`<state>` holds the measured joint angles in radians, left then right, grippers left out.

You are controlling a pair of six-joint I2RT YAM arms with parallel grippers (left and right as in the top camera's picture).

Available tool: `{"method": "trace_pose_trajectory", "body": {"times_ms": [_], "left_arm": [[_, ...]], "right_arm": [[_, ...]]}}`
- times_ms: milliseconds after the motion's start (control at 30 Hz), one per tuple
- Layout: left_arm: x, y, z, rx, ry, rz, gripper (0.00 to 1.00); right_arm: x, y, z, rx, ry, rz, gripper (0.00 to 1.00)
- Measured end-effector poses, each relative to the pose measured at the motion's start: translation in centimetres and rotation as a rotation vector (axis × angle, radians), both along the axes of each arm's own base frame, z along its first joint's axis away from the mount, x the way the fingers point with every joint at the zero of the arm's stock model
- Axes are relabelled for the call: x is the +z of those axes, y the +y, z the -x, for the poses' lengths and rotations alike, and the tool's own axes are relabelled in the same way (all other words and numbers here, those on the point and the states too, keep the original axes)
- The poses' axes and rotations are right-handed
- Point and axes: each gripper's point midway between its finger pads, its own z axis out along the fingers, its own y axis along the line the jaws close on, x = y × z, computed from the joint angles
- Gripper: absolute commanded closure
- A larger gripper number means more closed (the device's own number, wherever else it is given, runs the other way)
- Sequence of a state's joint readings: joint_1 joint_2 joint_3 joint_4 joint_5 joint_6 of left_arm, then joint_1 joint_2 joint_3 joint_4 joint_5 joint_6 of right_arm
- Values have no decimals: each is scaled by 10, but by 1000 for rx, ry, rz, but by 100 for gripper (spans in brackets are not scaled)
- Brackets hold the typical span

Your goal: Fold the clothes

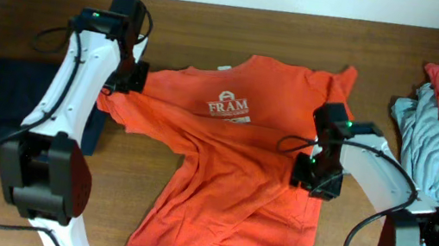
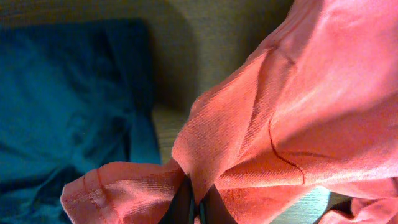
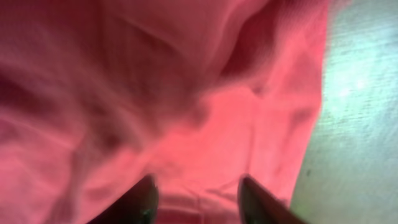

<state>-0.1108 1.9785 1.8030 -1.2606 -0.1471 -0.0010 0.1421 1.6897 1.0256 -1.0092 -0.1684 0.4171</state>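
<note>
Left end effector clenched on orange-red T-shirt at its sleeve edge; right end effector spread apart over its side edge

Only one piece of lettering could be read. It stood on the soft orange-red T-shirt that lay spread on the brown wooden table. In the overhead view, a white chest print sat near the neckline, and its large block capitals spelled "FRAM". Above the word was a small white arched emblem, too small to make out. Beneath the word ran a thinner white line of smaller characters, also too small to read. In both wrist views the orange-red cloth showed only weave and folds, with nothing legible.
</note>
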Motion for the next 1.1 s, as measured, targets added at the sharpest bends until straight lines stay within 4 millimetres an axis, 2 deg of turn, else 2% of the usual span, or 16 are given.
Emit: {"method": "trace_pose_trajectory", "body": {"times_ms": [100, 233, 400, 500, 600, 733, 800, 833, 900, 933, 967, 1033, 1100], "left_arm": [[5, 1, 0, 2, -12, -3, 99], [5, 1, 0, 1, -12, -3, 100], [5, 1, 0, 2, -12, -7, 100], [5, 2, 0, 2, -12, -10, 99], [5, 3, 0, 3, -13, -13, 99], [5, 3, 0, 3, -14, -14, 99], [5, 3, -1, 3, -17, -13, 99], [5, 2, -1, 3, -18, -13, 99], [5, 2, -2, 3, -22, -13, 100], [5, 2, -2, 3, -22, -13, 99], [5, 2, -2, 3, -22, -13, 100], [5, 3, -2, 3, -23, -14, 99], [5, 3, -2, 3, -23, -15, 96]], "right_arm": [[-15, -10, 3, -62, -3, 22, 73], [-31, -22, -3, -130, -33, 29, 82], [-34, -27, -10, -180, -47, 12, 83], [-36, -30, -20, -206, -64, -5, 86], [-36, -42, -42, -253, -127, -6, 88], [-33, -80, -74, -331, -199, 69, 89], [-31, -106, -78, -364, -182, 144, 89], [-29, -119, -80, -377, -169, 180, 88], [-19, -145, -89, -389, -166, 233, 80], [-14, -150, -92, -380, -168, 239, 76], [-1, -156, -101, -362, -180, 242, 74], [26, -159, -116, -330, -211, 236, 72], [54, -153, -126, -299, -228, 205, 69]]}}
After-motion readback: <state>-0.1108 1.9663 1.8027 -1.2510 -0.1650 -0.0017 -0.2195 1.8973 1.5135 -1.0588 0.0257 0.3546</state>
